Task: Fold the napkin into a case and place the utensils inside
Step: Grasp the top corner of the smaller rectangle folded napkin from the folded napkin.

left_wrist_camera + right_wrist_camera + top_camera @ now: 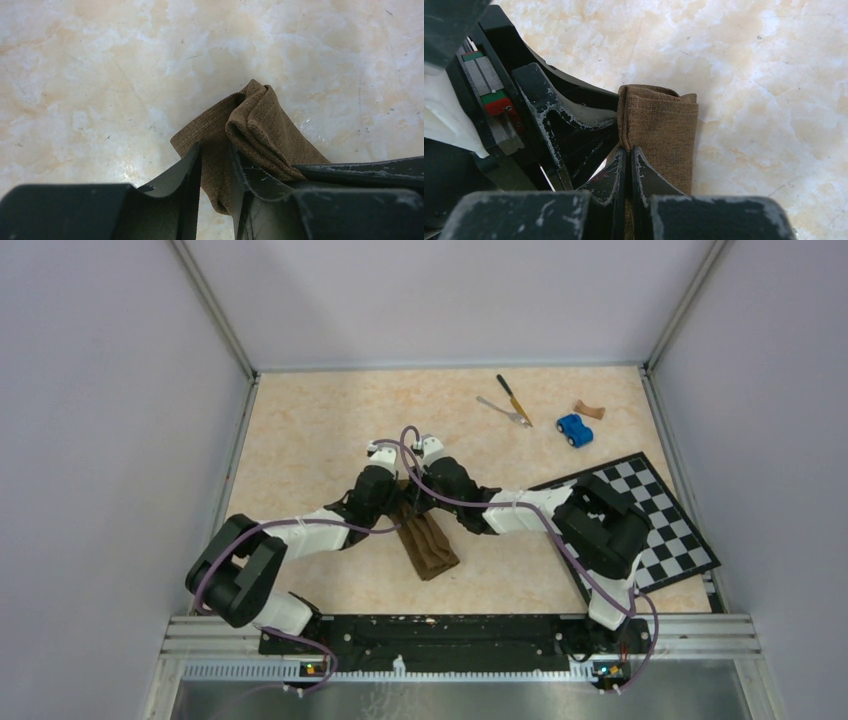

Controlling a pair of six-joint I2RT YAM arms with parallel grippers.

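Top external: the napkin (430,545) lies on the table (300,440) as a narrow folded strip, left of the checkered board (660,520) and apart from it. Both arms meet over the strip's far end.

Right wrist: the right gripper (628,150) has its fingers pressed together on a thin edge of the cloth.

Left wrist: the left gripper (215,150) has its fingers narrowly apart astride one cloth layer, with no pinch visible.

Handling (judgement): the cloth is light and limp, and its layers look free to slide and spring open. Best taken by corners or along a fold line, close to the table, with the layers kept flat.

Room: the knife (514,398) and fork (503,411) lie together beyond the board's far edge, off to its left. A blue toy car (574,429) sits just beyond the board's far corner. The table left of the board is bare around the strip. The two wrists crowd each other, so the risk is a gripper collision.
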